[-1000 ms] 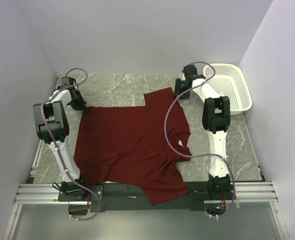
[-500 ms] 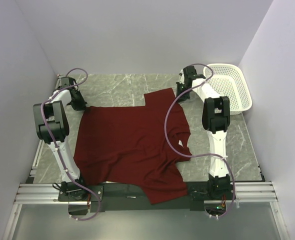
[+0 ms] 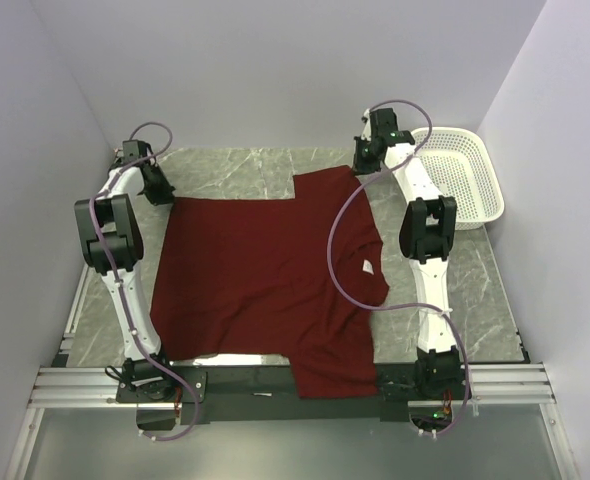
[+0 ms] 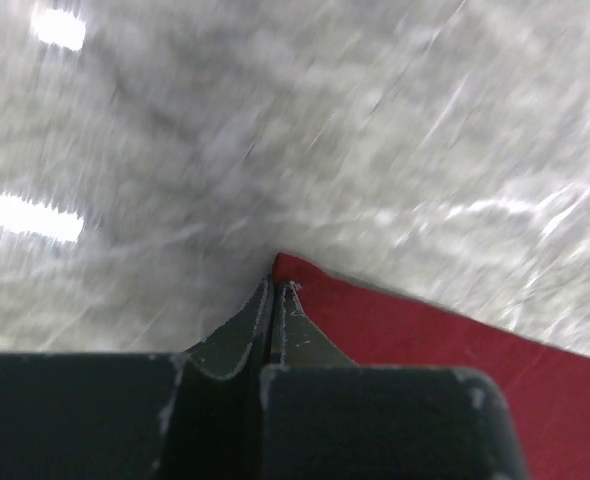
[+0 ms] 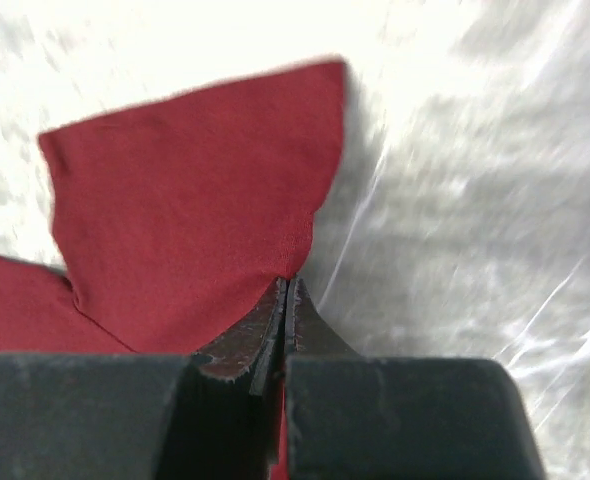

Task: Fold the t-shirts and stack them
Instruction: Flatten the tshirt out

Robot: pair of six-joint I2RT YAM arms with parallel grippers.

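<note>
**Both grippers clamped on the shirt's far corners**

I see the t-shirt (image 3: 265,280) spread flat on the table (image 3: 230,170), with its near sleeve over the front edge. The left gripper (image 4: 278,292) is pinching the far left corner. The right gripper (image 5: 286,287) is pinching the far sleeve's edge. The basket (image 3: 465,180) is at the far right.

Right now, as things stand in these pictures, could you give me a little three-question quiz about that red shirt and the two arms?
1. True or false: the left pincer and the right pincer are both shut on the maroon t-shirt.
2. Where does the white mesh basket stand? A) on the t-shirt B) at the far right corner of the table C) beside the left arm's base
3. Fill in: the shirt's white neck label lies nearer the ___ arm.

Key: 1 true; 2 B; 3 right.
</note>
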